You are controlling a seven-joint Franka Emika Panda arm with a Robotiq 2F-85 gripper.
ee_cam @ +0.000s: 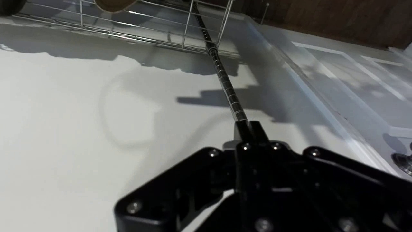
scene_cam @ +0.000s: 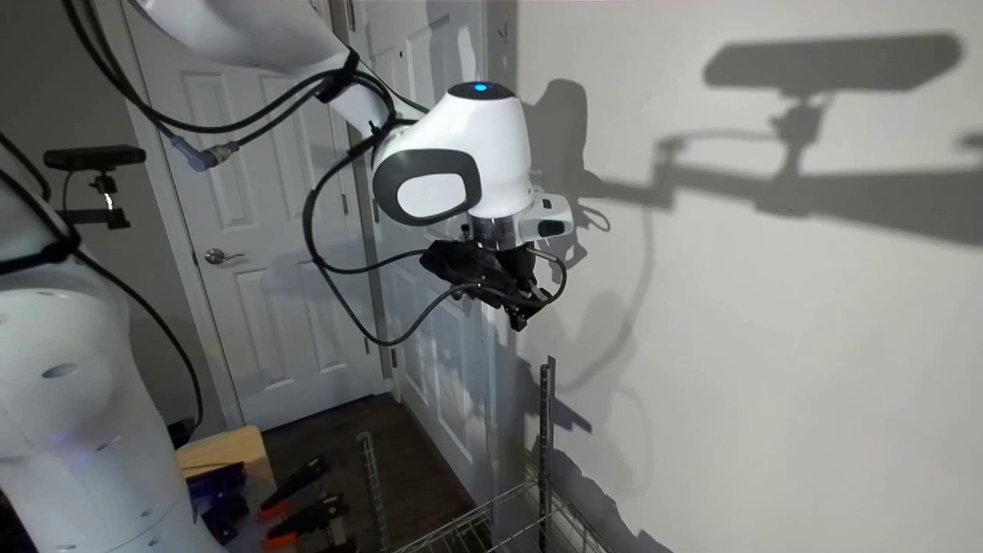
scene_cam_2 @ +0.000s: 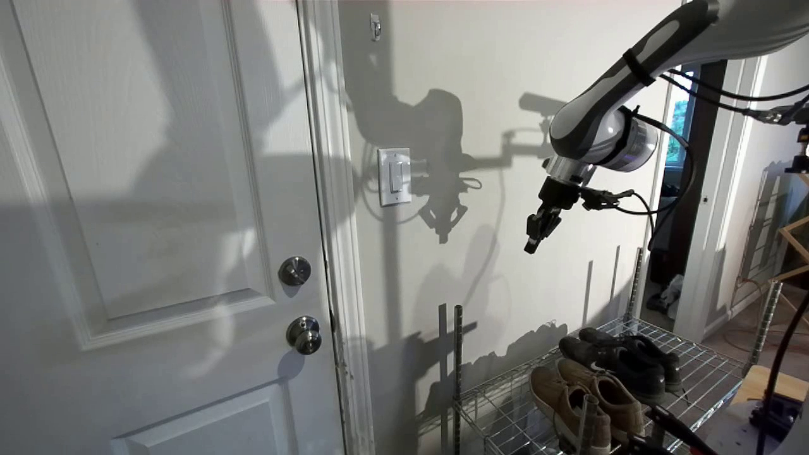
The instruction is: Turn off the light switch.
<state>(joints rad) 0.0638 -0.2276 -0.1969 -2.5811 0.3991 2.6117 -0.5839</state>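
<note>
The light switch (scene_cam_2: 395, 177) is a whitish rectangular wall plate with an upright rocker, on the wall just right of the door frame in an exterior view. It does not show in the wrist view, and I cannot make it out in the exterior view where the arm covers much of that wall. My black gripper (scene_cam_2: 532, 246) hangs in the air, tilted down, to the right of the switch and apart from it. The gripper also shows in an exterior view (scene_cam: 519, 326). In the wrist view its fingertips (ee_cam: 249, 123) are together, with nothing seen between them.
A wire rack (scene_cam_2: 607, 328) with shoes (scene_cam_2: 578, 398) stands below the gripper. Its metal post (scene_cam: 546, 430) rises near the wall; the post also shows in the wrist view (ee_cam: 227, 83). A door with a round knob (scene_cam_2: 304, 335) is left of the switch. Cables (scene_cam: 315, 223) loop around the arm.
</note>
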